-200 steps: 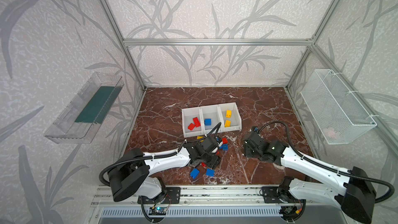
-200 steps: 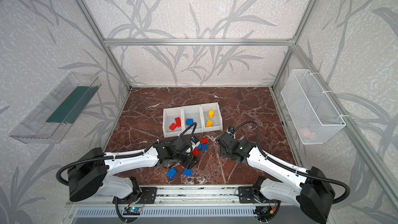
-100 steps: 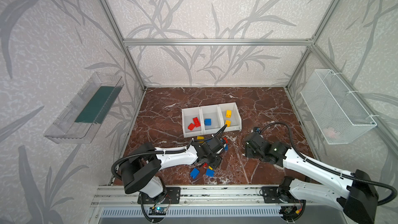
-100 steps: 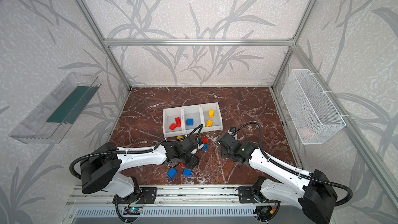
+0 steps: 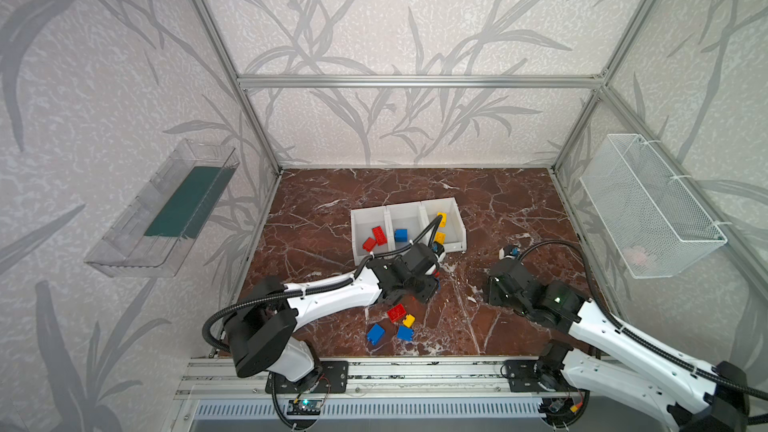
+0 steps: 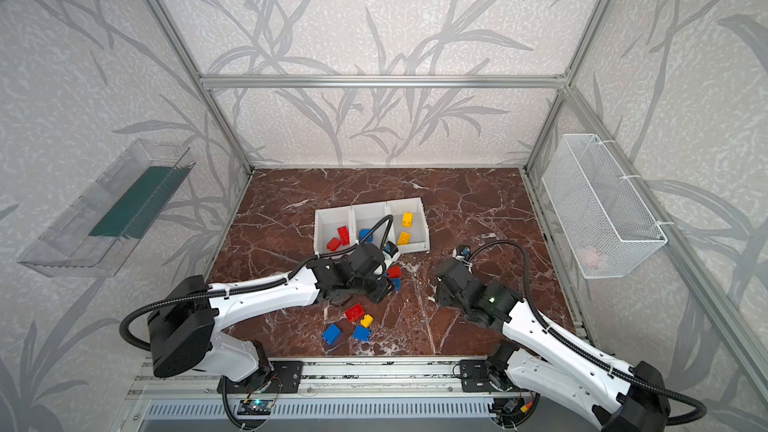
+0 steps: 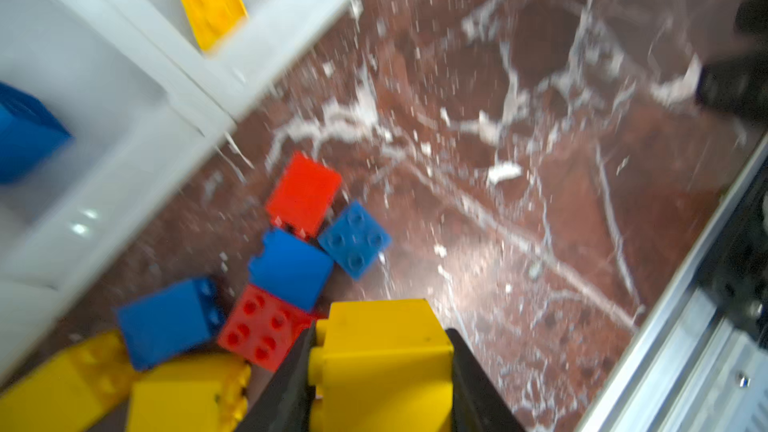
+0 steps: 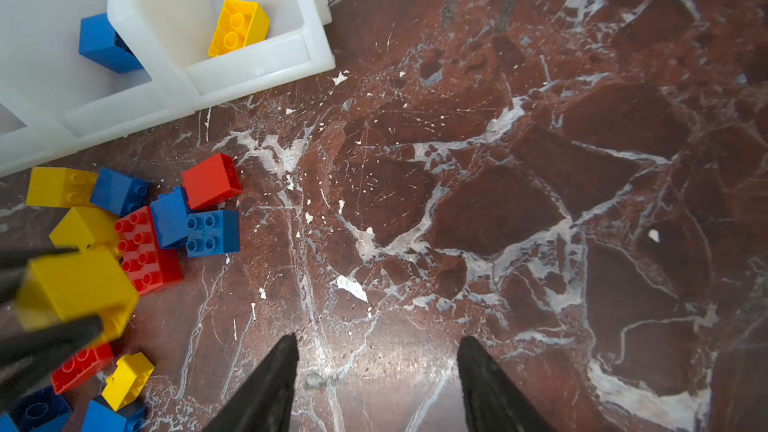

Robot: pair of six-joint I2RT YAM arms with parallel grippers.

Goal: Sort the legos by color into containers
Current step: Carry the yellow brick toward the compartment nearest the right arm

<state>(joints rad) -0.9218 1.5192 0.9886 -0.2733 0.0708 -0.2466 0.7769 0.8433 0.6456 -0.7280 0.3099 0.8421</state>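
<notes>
Left hand (image 7: 380, 329) has just clamped onto a yellow brick (image 7: 382, 367) from the loose pile (image 8: 166, 226), so it's bound for the yellow bin (image 8: 253, 70) nearby; right hand (image 8: 376, 342) hangs parted, empty, over bare desk (image 8: 498, 160).
</notes>
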